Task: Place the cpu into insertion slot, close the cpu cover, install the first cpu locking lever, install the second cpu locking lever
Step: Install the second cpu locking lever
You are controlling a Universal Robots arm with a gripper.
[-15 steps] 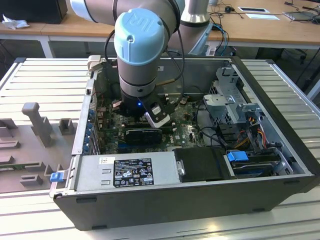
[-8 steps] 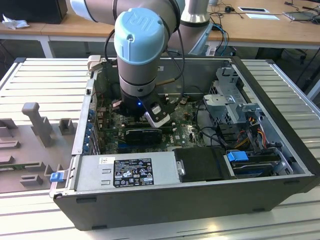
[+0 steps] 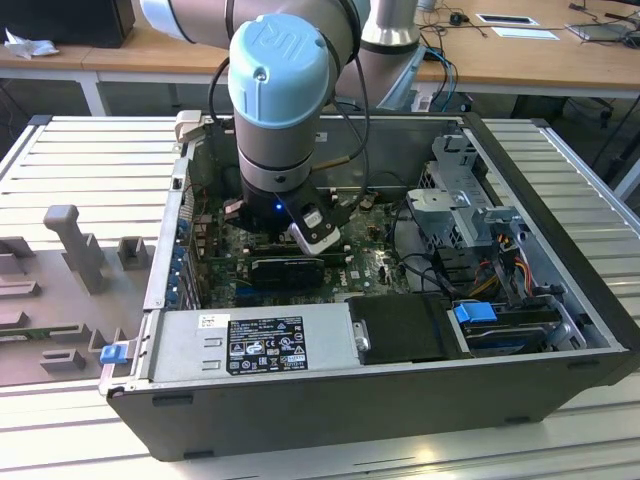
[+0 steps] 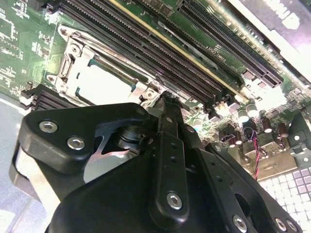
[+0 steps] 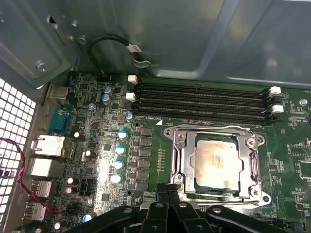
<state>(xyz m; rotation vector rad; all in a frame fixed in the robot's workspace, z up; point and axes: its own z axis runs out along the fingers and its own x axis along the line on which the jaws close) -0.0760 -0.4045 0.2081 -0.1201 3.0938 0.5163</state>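
Black tool (image 5: 167, 194), fingers together and holding nothing, sits at the cpu cover's (image 5: 182, 160) eight o'clock corner, cpu (image 5: 216, 162) seated; press the lever squarely.

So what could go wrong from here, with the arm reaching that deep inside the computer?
The gripper, jaws closed, sits right at the edge of the cpu cover, which lies down over the cpu. A slip there could scrape the green board or knock the small blue-topped capacitors nearby. Hard downward pressure might also damage the cpu if it isn't lying flat, which I can't tell from here.
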